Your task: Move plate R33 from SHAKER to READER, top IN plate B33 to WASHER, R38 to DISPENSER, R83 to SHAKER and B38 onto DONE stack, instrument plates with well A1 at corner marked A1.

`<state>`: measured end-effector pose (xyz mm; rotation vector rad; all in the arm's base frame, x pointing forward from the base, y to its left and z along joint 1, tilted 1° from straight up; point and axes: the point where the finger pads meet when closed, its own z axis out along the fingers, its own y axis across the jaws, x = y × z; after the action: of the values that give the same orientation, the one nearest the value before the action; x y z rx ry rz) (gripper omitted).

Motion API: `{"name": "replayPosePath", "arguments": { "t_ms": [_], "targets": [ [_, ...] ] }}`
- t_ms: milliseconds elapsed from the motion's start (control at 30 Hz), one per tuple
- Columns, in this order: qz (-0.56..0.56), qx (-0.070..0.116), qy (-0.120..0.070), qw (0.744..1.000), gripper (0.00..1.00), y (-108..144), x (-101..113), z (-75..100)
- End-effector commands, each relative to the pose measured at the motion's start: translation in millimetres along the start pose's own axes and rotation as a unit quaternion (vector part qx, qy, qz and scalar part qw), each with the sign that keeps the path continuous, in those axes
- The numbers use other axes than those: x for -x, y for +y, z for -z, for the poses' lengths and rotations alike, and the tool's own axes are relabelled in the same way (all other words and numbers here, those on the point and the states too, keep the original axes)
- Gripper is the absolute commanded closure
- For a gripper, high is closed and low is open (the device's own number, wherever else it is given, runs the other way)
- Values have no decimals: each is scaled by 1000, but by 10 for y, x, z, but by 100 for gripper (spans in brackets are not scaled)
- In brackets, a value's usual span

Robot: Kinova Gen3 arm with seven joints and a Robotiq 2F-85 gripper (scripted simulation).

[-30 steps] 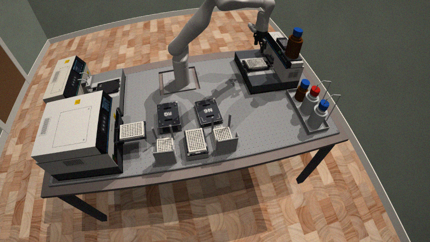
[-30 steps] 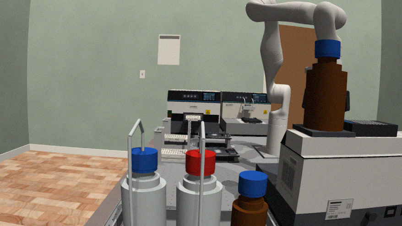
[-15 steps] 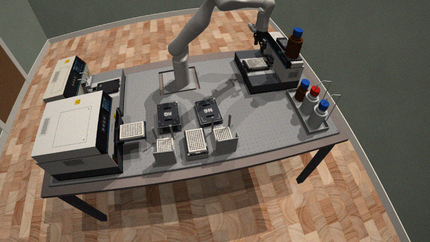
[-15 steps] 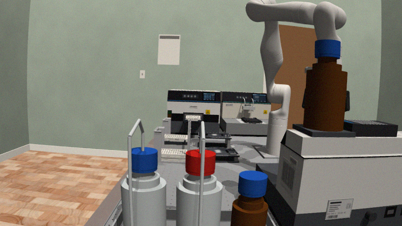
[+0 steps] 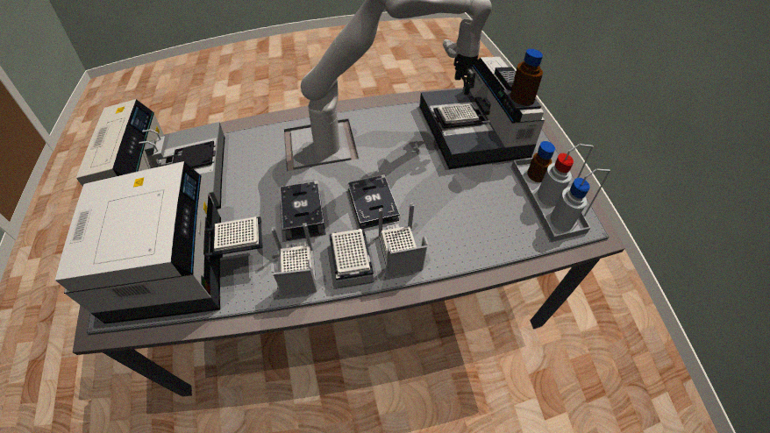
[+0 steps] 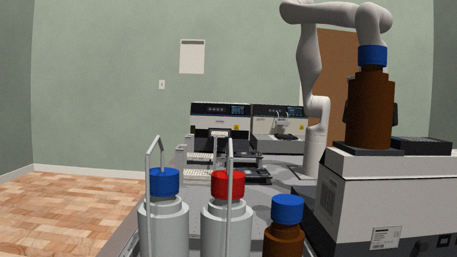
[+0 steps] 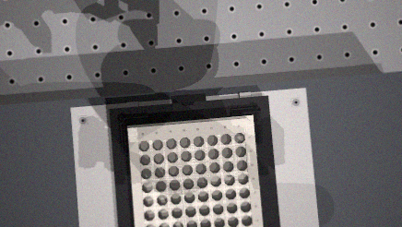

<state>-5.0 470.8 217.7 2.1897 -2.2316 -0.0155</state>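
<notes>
My gripper (image 5: 466, 81) is open and empty. It hangs just above the far end of a white well plate (image 5: 456, 113) (image 7: 194, 177). That plate sits flat in the black nest of the instrument at the back right. My fingers do not show in the wrist view, and in the exterior view a brown bottle hides the gripper. A second plate (image 5: 235, 233) (image 6: 219, 132) lies on the tray of the big instrument at the front left. A third plate (image 5: 350, 251) lies on the station between two stack racks, each with a plate inside (image 5: 295, 258) (image 5: 399, 238). The back-left instrument's nest (image 5: 194, 153) (image 6: 285, 136) is bare.
The nests RG (image 5: 301, 204) and N6 (image 5: 372, 199) stand bare mid-deck. A tall brown bottle (image 5: 526, 78) (image 6: 369, 108) stands on the back-right instrument, right beside my gripper. A tray of bottles (image 5: 559, 182) stands at the right edge. The arm's base (image 5: 323, 134) is at the back centre.
</notes>
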Motion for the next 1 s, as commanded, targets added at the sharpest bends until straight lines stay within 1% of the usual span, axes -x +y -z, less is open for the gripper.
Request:
{"name": "replayPosePath", "arguments": {
  "t_ms": [0, 200, 267, 467, 533, 667, 767, 833, 967],
  "targets": [
    [-43, 0, -2, 999, 0, -24, -125, 17],
    [-36, 2, -3, 999, 0, -13, -325, 25],
    [-36, 2, -3, 999, 0, -13, -325, 25],
    [-33, 1, -3, 999, 0, -31, -524, 23],
    [-33, 1, -3, 999, 0, -34, -550, 23],
    [-115, 0, -2, 993, 0, -73, -683, 13],
    [-112, 2, -3, 994, 0, -55, -782, 20],
    [-112, 2, -3, 994, 0, -55, -782, 20],
    [-104, 1, -3, 995, 0, -67, -915, 19]
  ]
}}
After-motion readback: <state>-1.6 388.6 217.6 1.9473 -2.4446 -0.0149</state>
